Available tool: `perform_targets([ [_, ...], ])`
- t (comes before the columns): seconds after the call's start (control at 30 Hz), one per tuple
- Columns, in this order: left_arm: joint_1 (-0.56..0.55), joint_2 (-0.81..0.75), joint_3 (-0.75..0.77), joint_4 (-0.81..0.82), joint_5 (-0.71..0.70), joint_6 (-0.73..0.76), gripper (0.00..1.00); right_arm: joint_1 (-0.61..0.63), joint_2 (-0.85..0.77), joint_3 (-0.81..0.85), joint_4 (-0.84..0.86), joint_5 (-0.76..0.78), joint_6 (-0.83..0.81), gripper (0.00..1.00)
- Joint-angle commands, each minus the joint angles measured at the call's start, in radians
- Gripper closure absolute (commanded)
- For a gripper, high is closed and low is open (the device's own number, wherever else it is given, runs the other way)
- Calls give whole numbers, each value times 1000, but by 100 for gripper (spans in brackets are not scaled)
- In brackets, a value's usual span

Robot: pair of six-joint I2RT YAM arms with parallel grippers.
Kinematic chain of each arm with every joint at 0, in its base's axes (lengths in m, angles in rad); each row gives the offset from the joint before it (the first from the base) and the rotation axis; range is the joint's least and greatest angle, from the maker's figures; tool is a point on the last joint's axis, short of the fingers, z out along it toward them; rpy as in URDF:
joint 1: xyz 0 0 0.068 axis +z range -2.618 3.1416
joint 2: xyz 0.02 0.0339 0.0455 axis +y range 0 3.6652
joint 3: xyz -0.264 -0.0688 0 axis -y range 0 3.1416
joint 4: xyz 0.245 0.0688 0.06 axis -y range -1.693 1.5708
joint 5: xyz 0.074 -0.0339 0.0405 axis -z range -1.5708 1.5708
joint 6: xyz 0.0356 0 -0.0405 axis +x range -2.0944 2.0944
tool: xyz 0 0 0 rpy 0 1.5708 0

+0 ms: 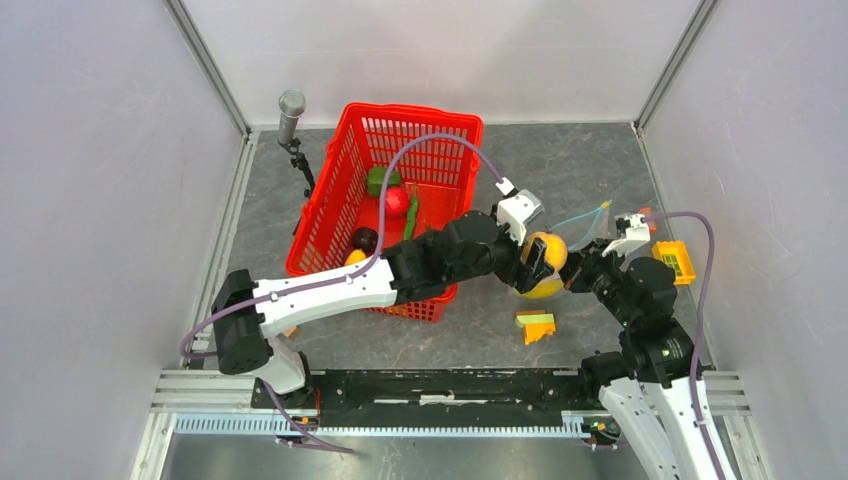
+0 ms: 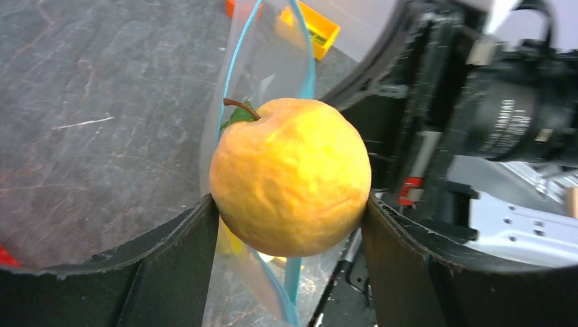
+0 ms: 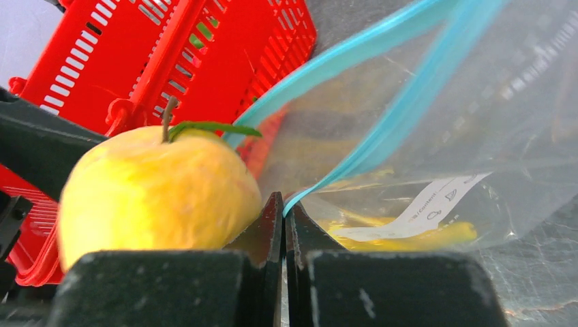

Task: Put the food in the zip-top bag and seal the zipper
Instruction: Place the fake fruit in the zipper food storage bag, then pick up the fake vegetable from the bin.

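Note:
My left gripper (image 1: 540, 262) is shut on a yellow-orange toy fruit (image 2: 291, 175) with a brown stem and a green leaf, held at the open mouth of the clear zip-top bag (image 2: 269, 68). The fruit also shows in the right wrist view (image 3: 153, 194). My right gripper (image 3: 284, 208) is shut on the bag's light blue zipper strip (image 3: 361, 153) and holds the mouth up. Something yellow (image 3: 402, 235) lies inside the bag (image 3: 463, 136). More food lies in the red basket (image 1: 440, 135): a green pepper (image 1: 381, 180), a red apple (image 1: 397, 202), a dark eggplant (image 1: 364, 240).
A small yellow crate (image 1: 674, 262) stands at the right. A yellow-green-orange block stack (image 1: 536, 326) lies in front of the bag. A grey microphone on a stand (image 1: 291, 115) stands at the back left. Grey walls close in both sides.

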Motion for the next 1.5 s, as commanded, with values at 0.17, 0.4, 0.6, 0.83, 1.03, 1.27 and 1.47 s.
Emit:
perform_targets([
  [0.17, 14, 110, 104, -101, -245, 102, 52, 5, -35, -5, -5, -29, -32, 100],
  [0.4, 15, 194, 218, -173, -313, 147, 43, 5, -12, 58, 35, -79, -18, 100],
  [0.6, 19, 177, 250, -145, -160, 195, 13, 5, -9, 99, 47, -2, 46, 100],
  [0.83, 116, 71, 166, -89, 104, 116, 0, 5, -66, 72, 94, 125, 122, 100],
  [1.03, 182, -111, 72, -22, 199, 93, 0, 5, 4, 71, 123, 169, 108, 100],
  [1.27, 355, -265, -15, -151, 85, 116, 0, 5, 20, 92, 125, 351, 49, 100],
  [1.47, 470, -205, -8, -246, 4, 102, 0, 6, 51, 119, 110, 378, 0, 100],
])
